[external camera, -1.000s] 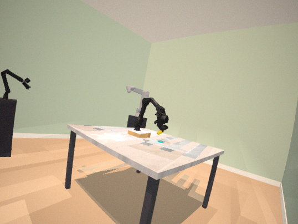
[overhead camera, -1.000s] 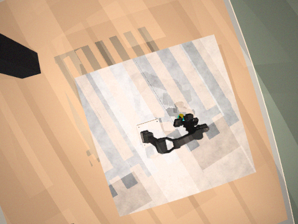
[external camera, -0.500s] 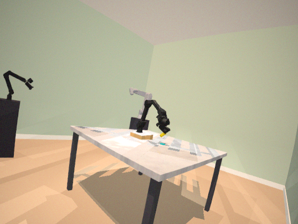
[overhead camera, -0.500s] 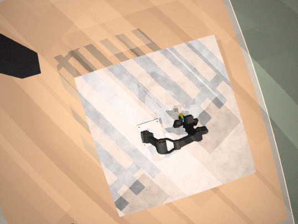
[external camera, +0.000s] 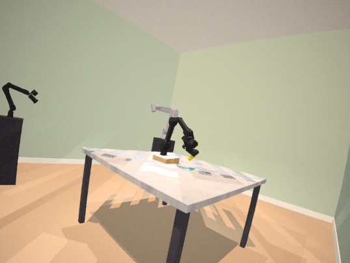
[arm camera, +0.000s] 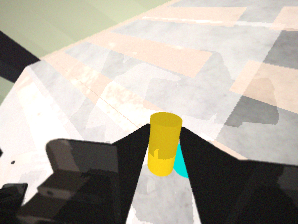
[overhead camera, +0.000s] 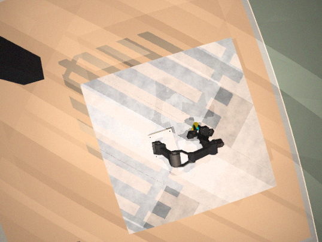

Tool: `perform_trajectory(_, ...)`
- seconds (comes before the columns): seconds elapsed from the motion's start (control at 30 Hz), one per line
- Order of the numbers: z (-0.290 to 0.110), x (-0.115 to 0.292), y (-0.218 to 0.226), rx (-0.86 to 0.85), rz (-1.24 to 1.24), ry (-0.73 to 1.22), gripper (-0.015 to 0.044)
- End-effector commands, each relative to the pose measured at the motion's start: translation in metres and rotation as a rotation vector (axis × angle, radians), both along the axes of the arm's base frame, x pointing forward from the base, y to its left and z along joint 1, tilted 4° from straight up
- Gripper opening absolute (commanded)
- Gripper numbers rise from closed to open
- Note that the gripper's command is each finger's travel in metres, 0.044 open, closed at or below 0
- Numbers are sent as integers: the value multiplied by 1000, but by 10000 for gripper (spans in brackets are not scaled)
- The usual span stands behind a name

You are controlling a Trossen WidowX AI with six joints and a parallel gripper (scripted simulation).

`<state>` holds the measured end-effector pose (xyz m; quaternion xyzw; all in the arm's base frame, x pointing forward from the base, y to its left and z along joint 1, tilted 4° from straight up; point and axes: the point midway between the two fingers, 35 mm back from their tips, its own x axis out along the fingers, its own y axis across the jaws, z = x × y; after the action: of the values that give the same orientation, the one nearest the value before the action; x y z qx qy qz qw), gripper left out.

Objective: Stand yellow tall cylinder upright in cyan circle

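Two black fingers are clamped on one yellow tall cylinder (arm camera: 164, 143). One cyan circle (arm camera: 181, 164) shows just behind it on the pale striped worktop (arm camera: 210, 60).

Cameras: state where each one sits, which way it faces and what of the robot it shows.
Top: overhead, looking straight down on the table; whole arm visible.
Exterior: across the room, facing the table corner; whole arm, side-on.
Wrist: on the gripper, looking along its fingers at the table.
All three share the yellow cylinder and cyan circle.

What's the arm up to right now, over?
Gripper shut on yellow cylinder. Cylinder above table, tilted, near cyan circle. Nothing in the way.
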<state>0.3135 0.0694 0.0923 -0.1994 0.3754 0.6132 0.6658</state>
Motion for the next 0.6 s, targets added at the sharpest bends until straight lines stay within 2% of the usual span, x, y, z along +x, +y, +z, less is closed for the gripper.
perform_trajectory(0.0, -1, -1, 0, 30, -2, -6, 105)
perform_trajectory(0.57, 1, -1, -3, 147, -22, -48, 105)
